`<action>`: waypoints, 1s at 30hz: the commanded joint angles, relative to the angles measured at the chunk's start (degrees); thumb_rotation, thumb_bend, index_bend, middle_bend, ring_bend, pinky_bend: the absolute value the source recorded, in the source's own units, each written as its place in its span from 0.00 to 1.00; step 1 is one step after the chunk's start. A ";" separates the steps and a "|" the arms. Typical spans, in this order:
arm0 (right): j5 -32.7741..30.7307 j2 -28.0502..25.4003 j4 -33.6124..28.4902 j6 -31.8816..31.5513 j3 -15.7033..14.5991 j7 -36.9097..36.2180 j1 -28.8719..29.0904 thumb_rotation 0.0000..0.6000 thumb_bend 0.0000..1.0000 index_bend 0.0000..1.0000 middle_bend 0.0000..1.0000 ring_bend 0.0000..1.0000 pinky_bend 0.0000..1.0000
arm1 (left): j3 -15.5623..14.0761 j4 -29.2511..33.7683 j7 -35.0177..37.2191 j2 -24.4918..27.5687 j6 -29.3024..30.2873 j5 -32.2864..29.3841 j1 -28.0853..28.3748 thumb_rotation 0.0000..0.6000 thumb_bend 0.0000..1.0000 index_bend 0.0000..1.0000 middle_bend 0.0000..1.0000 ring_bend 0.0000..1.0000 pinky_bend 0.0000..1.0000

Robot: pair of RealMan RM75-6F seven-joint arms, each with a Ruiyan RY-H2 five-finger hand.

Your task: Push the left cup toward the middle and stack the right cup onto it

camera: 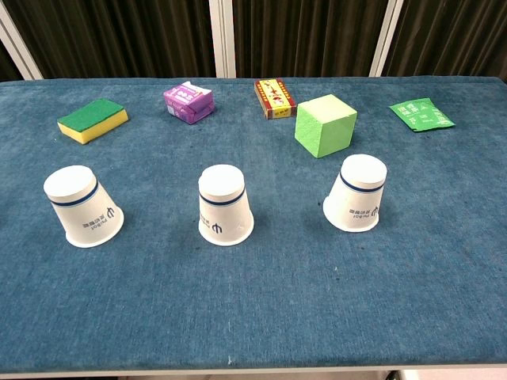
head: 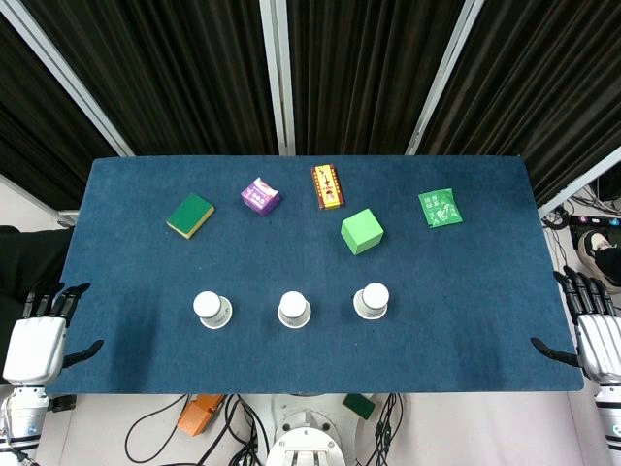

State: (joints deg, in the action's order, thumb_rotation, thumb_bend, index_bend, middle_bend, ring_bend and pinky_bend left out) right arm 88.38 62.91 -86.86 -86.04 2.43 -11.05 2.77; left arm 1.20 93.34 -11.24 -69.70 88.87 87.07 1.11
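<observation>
Three white paper cups stood upside down in a row along the near half of the blue counter [head: 466, 291], well apart from one another: the left cup [head: 212, 310], a middle cup [head: 293, 309] and the right cup [head: 371, 301]. In the chest view each cup showed a dark band below its upturned base and a small printed mark on its wall. The left robot hand [head: 44, 330] lay beyond the counter's left edge, near its front corner, fingers spread apart and holding nothing; the left cup stood well apart from it, further in over the counter. The right robot hand [head: 587, 325] lay likewise beyond the right edge, fingers apart and empty, with the right cup well apart from it toward the centre. Neither robot hand touched the cups, and neither appeared in the chest view. Behind the cups, across the far half of the counter, lay a green-and-yellow sponge [head: 190, 215] at the left, a purple packet [head: 260, 196], a red-and-yellow box [head: 328, 186] near the centre line, a light green cube [head: 362, 231] just behind the right cup's position, and a flat green sachet [head: 440, 208] at the right. Dark pleated curtains [head: 194, 68] hung behind the counter.
</observation>
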 commanded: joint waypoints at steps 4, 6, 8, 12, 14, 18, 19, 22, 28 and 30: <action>0.17 -1.54 -1.13 -0.86 0.34 -0.12 -0.18 1.00 0.22 0.00 0.04 0.00 0.00 | 0.16 1.35 0.64 0.17 -2.26 0.68 1.72 1.00 0.09 0.16 0.21 0.15 0.03; 0.38 -2.40 -1.80 -1.54 0.62 0.20 -0.26 1.00 0.22 0.00 0.04 0.00 0.00 | 0.23 2.32 1.52 0.34 -4.02 1.94 3.32 1.00 0.09 0.16 0.21 0.15 0.03; 0.69 -3.14 -2.42 -2.28 0.87 0.57 -0.35 1.00 0.22 0.00 0.04 0.00 0.00 | 0.27 3.25 1.93 0.41 -6.13 3.05 5.08 1.00 0.09 0.16 0.21 0.15 0.03; 1.10 -4.91 -3.96 -4.38 1.53 1.32 -0.89 1.00 0.22 0.00 0.04 0.00 0.00 | 0.69 5.78 0.09 0.37 -12.72 3.93 9.81 1.00 0.09 0.17 0.21 0.15 0.03; 1.07 -5.39 -4.54 -5.05 1.74 1.84 -1.13 1.00 0.22 0.00 0.04 0.00 0.00 | 1.23 6.89 -1.18 0.01 -15.98 3.45 12.12 1.00 0.10 0.19 0.21 0.15 0.03; 0.83 -5.83 -5.24 -4.37 1.42 2.17 -1.19 1.00 0.22 0.00 0.04 0.00 0.00 | 2.41 7.84 -2.27 -1.02 -21.58 0.71 15.80 1.00 0.11 0.21 0.21 0.15 0.03; 0.75 -5.81 -5.28 -4.13 1.37 2.18 -1.14 1.00 0.22 0.00 0.04 0.00 0.00 | 2.73 7.82 -2.51 -1.38 -22.42 0.02 16.45 1.00 0.12 0.21 0.21 0.15 0.03; 0.50 -5.66 -5.31 -3.65 1.26 2.16 -1.08 1.00 0.22 0.00 0.04 0.00 0.00 | 3.34 7.30 -3.36 -2.55 -24.20 -1.88 17.93 1.00 0.13 0.21 0.21 0.15 0.03; 0.13 -5.38 -5.42 -2.96 1.27 2.56 -0.87 1.00 0.22 0.00 0.04 0.00 0.00 | 3.46 6.41 -4.94 -3.76 -26.56 -4.43 19.91 1.00 0.16 0.22 0.21 0.15 0.03; 0.20 -5.31 -5.47 -2.83 1.30 2.76 -0.73 1.00 0.22 0.00 0.04 0.00 0.00 | 3.33 5.97 -5.01 -4.30 -27.37 -4.98 20.58 1.00 0.18 0.23 0.21 0.15 0.03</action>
State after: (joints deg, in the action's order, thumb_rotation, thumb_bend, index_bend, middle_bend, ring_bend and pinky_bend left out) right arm 88.56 57.59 -92.33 -88.88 3.72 -8.31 2.02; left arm 4.58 99.58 -16.13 -73.69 61.87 82.42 21.35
